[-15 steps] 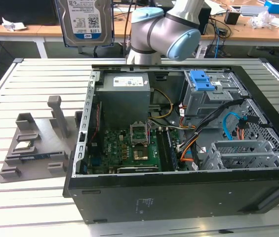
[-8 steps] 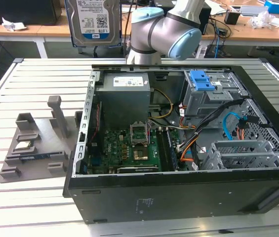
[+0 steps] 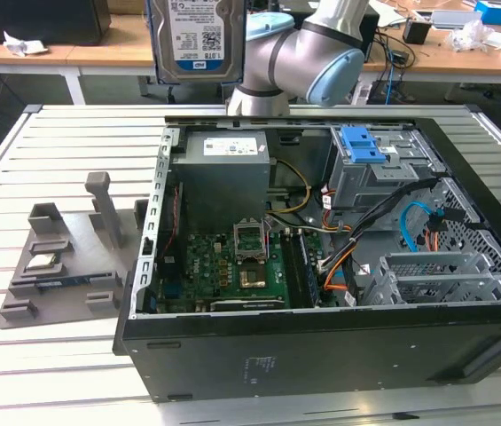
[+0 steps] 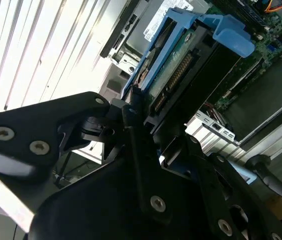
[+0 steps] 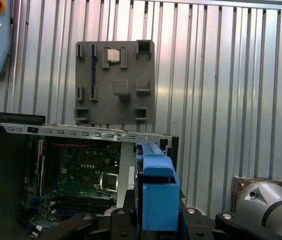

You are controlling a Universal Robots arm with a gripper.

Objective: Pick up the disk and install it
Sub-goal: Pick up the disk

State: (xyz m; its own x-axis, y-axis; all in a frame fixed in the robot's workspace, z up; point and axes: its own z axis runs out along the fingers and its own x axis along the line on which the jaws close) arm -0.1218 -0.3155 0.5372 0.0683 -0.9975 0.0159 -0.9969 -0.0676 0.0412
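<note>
Past the grey parts tray [image 3: 55, 257] on the table's left side, we hold the disk [image 3: 195, 35] clenched in our jaws, raised above the far edge behind the open computer case [image 3: 321, 293]. Pickup looks done. Seating it in the drive cage [image 3: 356, 186] remains.

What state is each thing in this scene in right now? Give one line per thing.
disk: held up in the air by the gripper, not in the case.
gripper: shut on the disk's blue carrier.
computer case: lying on its side, side panel off, inside exposed.
grey fixture tray: lying flat on the slatted table beside the case.
</note>
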